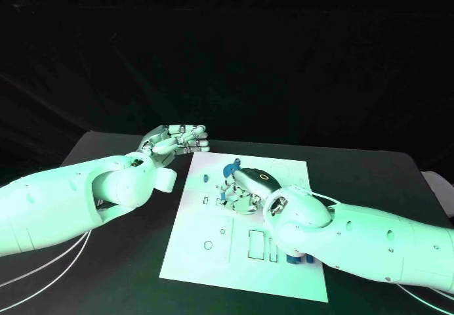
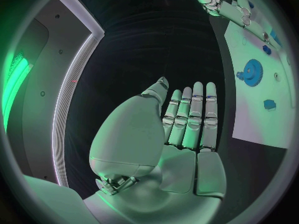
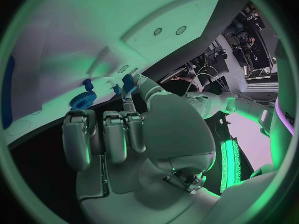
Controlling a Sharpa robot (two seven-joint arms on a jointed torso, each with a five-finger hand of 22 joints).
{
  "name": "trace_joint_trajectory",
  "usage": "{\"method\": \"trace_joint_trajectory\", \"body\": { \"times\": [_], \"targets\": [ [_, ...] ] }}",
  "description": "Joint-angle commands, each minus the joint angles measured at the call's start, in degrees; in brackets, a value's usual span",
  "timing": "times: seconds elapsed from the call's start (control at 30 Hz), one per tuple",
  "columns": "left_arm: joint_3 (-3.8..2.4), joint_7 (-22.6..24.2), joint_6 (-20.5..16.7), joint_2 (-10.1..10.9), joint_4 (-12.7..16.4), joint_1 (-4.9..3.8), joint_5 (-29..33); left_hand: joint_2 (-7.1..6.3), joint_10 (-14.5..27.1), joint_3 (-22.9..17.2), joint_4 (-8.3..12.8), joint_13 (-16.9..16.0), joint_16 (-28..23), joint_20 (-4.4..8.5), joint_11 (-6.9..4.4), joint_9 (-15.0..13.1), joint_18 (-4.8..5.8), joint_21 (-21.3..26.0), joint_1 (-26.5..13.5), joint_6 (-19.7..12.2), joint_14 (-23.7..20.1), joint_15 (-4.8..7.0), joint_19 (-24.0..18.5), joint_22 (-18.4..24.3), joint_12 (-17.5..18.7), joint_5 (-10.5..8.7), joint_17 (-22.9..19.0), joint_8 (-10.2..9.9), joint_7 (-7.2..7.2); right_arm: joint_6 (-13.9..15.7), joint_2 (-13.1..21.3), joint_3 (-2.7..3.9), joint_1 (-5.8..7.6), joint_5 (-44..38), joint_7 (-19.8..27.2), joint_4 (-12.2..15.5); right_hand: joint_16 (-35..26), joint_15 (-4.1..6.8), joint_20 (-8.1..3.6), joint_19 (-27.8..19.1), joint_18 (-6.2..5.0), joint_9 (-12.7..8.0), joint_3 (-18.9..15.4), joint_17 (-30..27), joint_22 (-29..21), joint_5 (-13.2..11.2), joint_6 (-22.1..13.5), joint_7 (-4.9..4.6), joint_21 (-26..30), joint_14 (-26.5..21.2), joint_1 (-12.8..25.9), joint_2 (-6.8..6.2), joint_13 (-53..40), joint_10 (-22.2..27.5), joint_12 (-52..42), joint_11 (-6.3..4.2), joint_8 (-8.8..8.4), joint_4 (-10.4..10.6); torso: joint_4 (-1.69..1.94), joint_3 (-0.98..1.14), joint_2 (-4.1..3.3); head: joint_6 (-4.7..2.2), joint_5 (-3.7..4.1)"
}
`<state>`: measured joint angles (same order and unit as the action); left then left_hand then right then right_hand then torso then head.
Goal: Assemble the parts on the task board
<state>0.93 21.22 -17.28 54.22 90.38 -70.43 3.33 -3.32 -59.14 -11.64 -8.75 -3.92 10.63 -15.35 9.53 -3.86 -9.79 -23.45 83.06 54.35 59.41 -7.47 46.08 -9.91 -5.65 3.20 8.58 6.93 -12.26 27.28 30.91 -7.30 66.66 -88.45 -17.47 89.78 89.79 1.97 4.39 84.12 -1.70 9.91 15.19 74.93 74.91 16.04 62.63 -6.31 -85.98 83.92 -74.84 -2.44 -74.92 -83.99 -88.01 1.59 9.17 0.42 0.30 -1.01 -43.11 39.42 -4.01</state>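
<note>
While the right hand (image 1: 250, 187) works over the middle of the board (image 1: 203, 226), the job looks partway done, by my read. Head view: a blue gear (image 1: 230, 170) sits near the board's far edge, and blue pegs (image 1: 299, 258) stand near its near right edge. Slots and a hole in the near half are bare, so more parts look due there. Left hand (image 1: 175, 141) hovers off the board's far left corner, over the worktop (image 1: 113, 275), fingers apart, holding nothing.

Left wrist view: left hand (image 2: 181, 134) flat, fingers (image 2: 196, 117) straight and side by side, empty. Gear (image 2: 252, 72) lies on the board (image 2: 261, 124) with a small blue part (image 2: 269, 104) well apart from it, loose I'd guess.

Right wrist view: right hand (image 3: 134, 129) pinches a small blue part (image 3: 128, 82) at its fingertips (image 3: 127, 102), over the board (image 3: 56, 59); the other fingers are curled. Gear (image 3: 81, 99) is near it. Seating this part seems the step in hand; several remain.
</note>
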Motion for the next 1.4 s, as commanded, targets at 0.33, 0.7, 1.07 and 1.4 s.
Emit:
{"method": "trace_joint_trajectory", "body": {
  "times": [0.33, 0.7, 1.07, 1.4],
  "targets": [
    [-0.03, 0.12, 0.07, 0.15, 0.54, -0.05, -0.3, 0.7, -0.24, -0.03, 0.34, 0.04, -0.28, 0.04, 0.18, 0.04, -0.58, 0.23, 0.07, 0.31, -0.45, -0.08, -0.37, 0.09, 0.18, -0.14, -0.07, -0.33, -0.23, -1.96, -1.01, -0.07, -0.5, -2.43, -0.46, -1.58, 0.21, 0.28, -0.35, 3.18, 0.61, 1.31, 0.33, 15.07, 12.16, 0.36, 0.14, 0.37, -0.42, 6.08, 0.4, 0.27, -12.55, -3.81, 0.08, -0.07, 0.17, 0.06, 0.05, -0.04, -0.06, 0.39, 0.12],
    [-0.03, 0.08, 0.17, 0.23, 0.63, -0.05, -0.3, 0.68, -0.26, -0.03, 0.35, 0.04, -0.35, 0.01, 0.2, 0.04, -0.58, 0.24, 0.04, 0.32, -0.47, -0.09, -0.4, 0.1, 0.21, -0.14, -0.08, -0.35, -0.25, -3.25, -1.95, -0.15, -0.88, -2.66, -0.72, -3.13, 0.21, 0.25, -0.32, 3.07, 0.56, 1.38, 0.26, 15.07, 12.04, 0.1, 0.07, 0.33, -0.27, 6.08, 0.56, 0.01, -12.46, -3.73, 0.17, -0.05, 0.2, 0.0, 0.12, -0.01, -0.07, 0.59, 0.13],
    [-0.03, 0.08, 0.25, 0.26, 0.58, -0.05, -0.3, 0.68, -0.26, -0.03, 0.35, 0.04, -0.35, 0.01, 0.2, 0.04, -0.58, 0.24, 0.04, 0.32, -0.47, -0.09, -0.4, 0.1, 0.21, -0.14, -0.08, -0.35, -0.25, -3.97, -2.28, -0.21, -0.99, -2.77, -0.68, -4.17, 0.21, 0.23, -0.3, 3.0, 0.53, 1.42, 0.19, 15.07, 11.97, -0.06, 0.01, 0.31, -0.18, 6.08, 0.71, -0.18, -12.44, -3.71, 0.19, -0.02, 0.22, -0.02, 0.07, 0.0, -0.05, 0.52, 0.04],
    [-0.04, 0.07, 0.24, 0.25, 0.39, -0.05, -0.3, 0.68, -0.26, -0.03, 0.35, 0.04, -0.35, 0.01, 0.2, 0.04, -0.58, 0.24, 0.04, 0.32, -0.47, -0.09, -0.4, 0.1, 0.21, -0.14, -0.08, -0.35, -0.25, -4.73, -2.25, -0.23, -1.01, -3.11, -0.91, -4.12, 0.21, 0.13, -0.23, 2.85, 0.47, 1.46, -0.05, 15.07, 11.82, -0.4, -0.39, 0.12, 0.04, 6.08, 1.24, -0.62, -12.13, -3.43, 0.44, 0.12, 0.1, 0.07, 0.07, -0.02, -0.07, 0.49, -0.02]
  ]
}}
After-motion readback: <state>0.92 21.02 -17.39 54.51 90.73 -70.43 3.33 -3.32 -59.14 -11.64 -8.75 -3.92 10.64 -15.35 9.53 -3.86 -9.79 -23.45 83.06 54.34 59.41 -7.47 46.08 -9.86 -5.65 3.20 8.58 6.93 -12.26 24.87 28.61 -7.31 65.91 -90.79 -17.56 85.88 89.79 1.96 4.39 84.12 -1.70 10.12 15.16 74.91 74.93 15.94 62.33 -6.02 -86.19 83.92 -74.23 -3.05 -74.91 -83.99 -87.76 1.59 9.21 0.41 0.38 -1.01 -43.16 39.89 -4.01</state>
